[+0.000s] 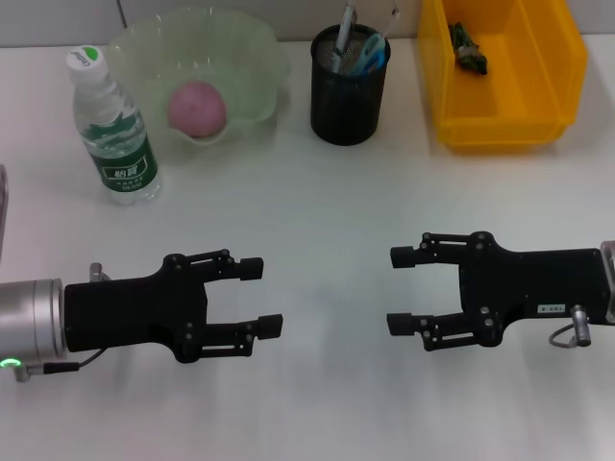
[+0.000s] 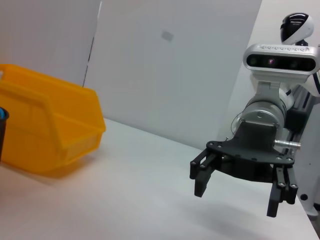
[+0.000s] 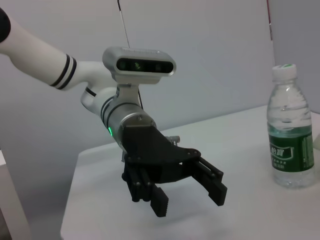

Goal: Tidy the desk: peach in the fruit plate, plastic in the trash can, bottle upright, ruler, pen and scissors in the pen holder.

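Head view shows both grippers low over the white desk (image 1: 317,211), facing each other across a bare stretch. Left gripper (image 1: 264,299) sits at the near left with its fingers spread wide, holding nothing; right gripper (image 1: 396,290) sits at the near right, fingers equally wide and empty. Along the far edge, the bottle (image 1: 113,130) stands upright at the left, cap on. Just beside it is the pale green plate (image 1: 252,48) with the pink peach (image 1: 197,108) lying inside. Right of the plate stands the black mesh holder (image 1: 349,96), with a pen (image 1: 343,31) and blue-handled scissors (image 1: 372,54) sticking out of it. Farther right is the yellow bin (image 1: 506,77), holding a dark crumpled scrap (image 1: 470,48) near its back wall.
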You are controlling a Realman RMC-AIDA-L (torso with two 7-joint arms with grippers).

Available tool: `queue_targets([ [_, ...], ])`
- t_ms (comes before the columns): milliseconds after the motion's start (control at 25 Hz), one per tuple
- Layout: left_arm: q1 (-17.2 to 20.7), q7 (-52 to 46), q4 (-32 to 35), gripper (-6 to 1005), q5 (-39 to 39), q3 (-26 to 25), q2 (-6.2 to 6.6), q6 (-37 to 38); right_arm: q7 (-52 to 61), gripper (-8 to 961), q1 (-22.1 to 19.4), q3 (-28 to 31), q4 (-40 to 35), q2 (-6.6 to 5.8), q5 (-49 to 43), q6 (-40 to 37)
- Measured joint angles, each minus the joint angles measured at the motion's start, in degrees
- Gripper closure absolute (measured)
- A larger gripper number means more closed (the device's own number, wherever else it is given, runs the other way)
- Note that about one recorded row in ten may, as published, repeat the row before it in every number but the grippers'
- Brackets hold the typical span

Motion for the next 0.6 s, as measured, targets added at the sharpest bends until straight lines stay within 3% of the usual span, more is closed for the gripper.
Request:
queue_targets([
  [600, -0.33, 0.1, 0.11, 218, 1.94, -0.03, 0.18, 0.04, -0.23, 152, 0.62, -0.16, 0.34, 0.28, -0.32, 0.53],
])
